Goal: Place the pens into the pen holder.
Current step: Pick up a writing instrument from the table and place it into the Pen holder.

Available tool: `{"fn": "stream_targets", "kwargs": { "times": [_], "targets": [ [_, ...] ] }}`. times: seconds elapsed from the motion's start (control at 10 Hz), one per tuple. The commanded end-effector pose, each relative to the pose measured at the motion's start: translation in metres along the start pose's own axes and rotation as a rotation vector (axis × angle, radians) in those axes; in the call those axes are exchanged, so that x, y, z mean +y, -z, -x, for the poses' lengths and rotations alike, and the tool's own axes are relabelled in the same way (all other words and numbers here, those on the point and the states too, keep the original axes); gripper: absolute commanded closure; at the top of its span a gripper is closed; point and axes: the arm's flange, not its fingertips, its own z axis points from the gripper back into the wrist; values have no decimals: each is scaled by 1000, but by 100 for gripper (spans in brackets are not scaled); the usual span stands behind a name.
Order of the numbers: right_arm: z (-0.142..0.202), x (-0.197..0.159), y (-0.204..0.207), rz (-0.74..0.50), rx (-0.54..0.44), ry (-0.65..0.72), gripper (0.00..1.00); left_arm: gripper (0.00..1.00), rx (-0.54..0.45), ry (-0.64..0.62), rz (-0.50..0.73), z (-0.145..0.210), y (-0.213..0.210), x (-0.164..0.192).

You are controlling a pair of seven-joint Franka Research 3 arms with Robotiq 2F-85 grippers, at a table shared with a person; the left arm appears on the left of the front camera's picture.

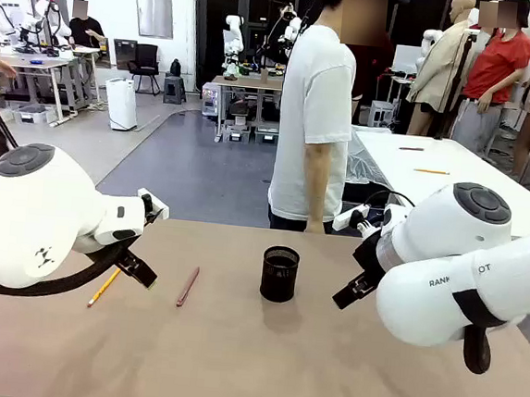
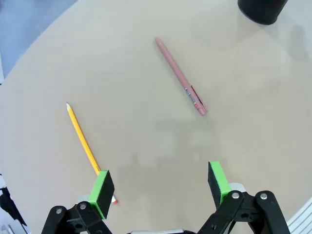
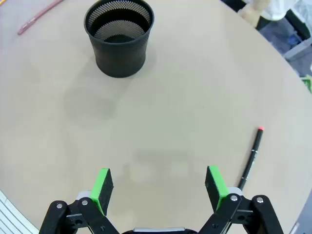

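the tan table [image 1: 260,365] is plain and matte; the black mesh pen holder [image 1: 279,274] stands upright near its middle; the reddish-brown pen [image 1: 188,286] and yellow pencil [image 1: 104,288] lie flat to its left, apart; the black pen [image 3: 250,158] lies near the right gripper [image 3: 158,187]; it and the left gripper [image 2: 161,187] gape wide, holding nothing; a person [image 1: 314,119] stands at the far edge, grey floor [image 1: 185,154] behind.
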Motion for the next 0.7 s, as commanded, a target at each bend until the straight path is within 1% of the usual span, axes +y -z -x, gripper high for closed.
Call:
{"fn": "stream_targets", "kwargs": {
  "times": [0.0,0.6],
  "targets": [
    [-1,-2,-3,2,1,1,0,0,0,0,0,0,0,0],
    [-1,-2,-3,2,1,1,0,0,0,0,0,0,0,0]
  ]
}}
